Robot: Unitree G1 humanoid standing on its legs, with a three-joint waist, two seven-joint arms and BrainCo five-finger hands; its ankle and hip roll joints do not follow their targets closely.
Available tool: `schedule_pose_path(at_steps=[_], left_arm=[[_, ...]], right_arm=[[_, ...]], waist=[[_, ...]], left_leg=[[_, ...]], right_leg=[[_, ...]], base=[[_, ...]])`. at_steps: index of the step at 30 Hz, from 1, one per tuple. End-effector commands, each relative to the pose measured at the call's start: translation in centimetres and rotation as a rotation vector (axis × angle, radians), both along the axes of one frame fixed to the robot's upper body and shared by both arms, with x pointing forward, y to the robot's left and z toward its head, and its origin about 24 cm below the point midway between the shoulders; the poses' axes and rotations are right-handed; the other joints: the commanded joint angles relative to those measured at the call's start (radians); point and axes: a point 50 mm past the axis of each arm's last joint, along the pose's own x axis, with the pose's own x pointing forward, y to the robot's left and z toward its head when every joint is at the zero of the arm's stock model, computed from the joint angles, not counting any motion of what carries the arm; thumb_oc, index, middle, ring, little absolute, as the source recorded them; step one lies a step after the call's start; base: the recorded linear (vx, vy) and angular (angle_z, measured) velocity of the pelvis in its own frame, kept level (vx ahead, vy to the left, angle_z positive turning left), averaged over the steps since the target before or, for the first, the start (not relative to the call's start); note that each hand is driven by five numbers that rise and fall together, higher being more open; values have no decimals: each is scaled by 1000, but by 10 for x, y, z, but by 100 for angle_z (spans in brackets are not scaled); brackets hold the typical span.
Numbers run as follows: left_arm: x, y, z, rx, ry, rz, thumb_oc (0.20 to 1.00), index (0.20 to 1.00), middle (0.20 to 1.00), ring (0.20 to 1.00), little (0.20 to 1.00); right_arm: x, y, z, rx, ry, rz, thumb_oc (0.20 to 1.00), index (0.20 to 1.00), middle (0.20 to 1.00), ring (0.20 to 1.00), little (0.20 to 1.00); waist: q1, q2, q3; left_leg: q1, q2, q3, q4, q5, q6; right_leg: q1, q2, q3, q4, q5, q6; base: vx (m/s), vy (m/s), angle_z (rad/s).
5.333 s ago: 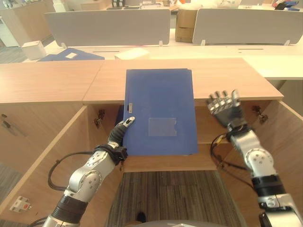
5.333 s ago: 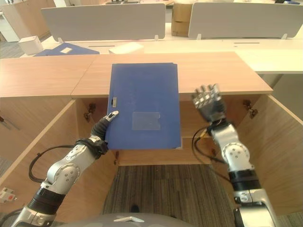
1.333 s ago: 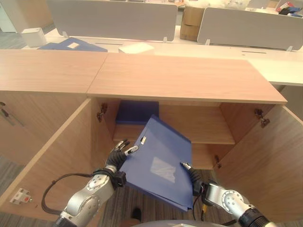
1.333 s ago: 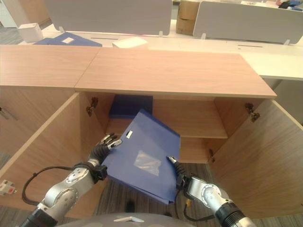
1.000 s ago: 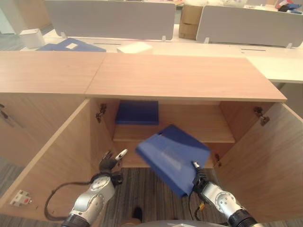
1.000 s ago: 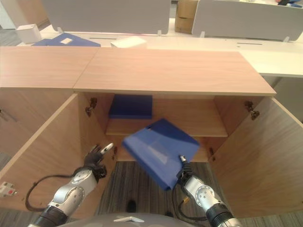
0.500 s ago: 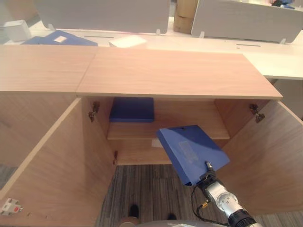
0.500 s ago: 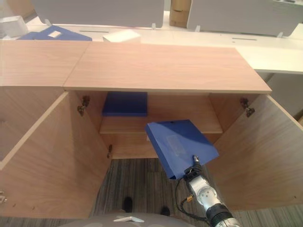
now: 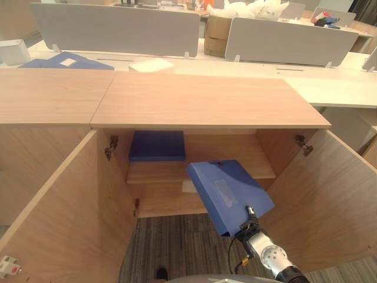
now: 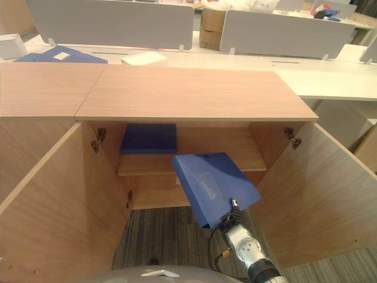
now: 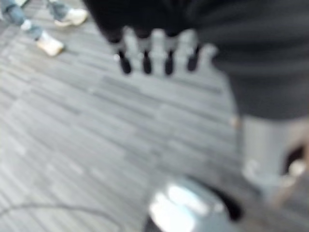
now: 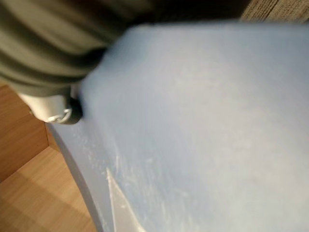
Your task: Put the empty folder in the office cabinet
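Observation:
The blue folder (image 9: 227, 191) hangs tilted in front of the open cabinet, level with its lower shelf (image 9: 171, 203). My right hand (image 9: 250, 217) is shut on the folder's near corner, with the thumb on top and the fingers hidden beneath. In the right wrist view the folder (image 12: 203, 121) lies against the thumb (image 12: 65, 114). My left hand (image 11: 159, 29) hangs over the carpet, its fingers (image 11: 145, 50) straight and holding nothing.
A second blue folder (image 9: 156, 145) lies on the upper shelf at the left. Both cabinet doors stand open, left (image 9: 53, 218) and right (image 9: 324, 194). Another blue folder (image 9: 65, 61) and a white box (image 9: 151, 65) lie on the desk behind. A person's shoes (image 11: 48, 46) show on the carpet.
The folder came down before the opening. My left hand let go and dropped away. My right hand alone now carries the folder toward the shelves.

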Motion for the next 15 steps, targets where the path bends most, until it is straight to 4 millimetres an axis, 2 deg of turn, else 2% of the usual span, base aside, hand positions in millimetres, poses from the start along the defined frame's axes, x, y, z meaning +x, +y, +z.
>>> schedule_pose_path(at_steps=[1,5,15], left_arm=[[14,-3,-1,-21,-36,79,1000,1000,1000,1000,1000],[19,-4,-1,-40,-70,50,1000,1000,1000,1000,1000],[16,-5,-2,-46,-66,-10,1000,1000,1000,1000,1000]], right_arm=[[36,15,32,97,-214,-2,200,200,200,200,200],[36,16,35,104,-245,19,200,200,200,200,200],[30,21,30,147,-224,44,200,200,200,200,200]], waist=[[2,-12,36],[2,-12,36],[-2,-13,39]], left_leg=[[31,-54,24,1,-170,57],[30,-56,21,1,-170,59],[32,-64,26,1,-175,66]], right_leg=[[-8,-16,-3,2,-36,55],[-9,-16,-3,2,-35,55],[-14,-21,1,2,-27,61]], base=[[0,0,0],[0,0,0],[0,14,0]])
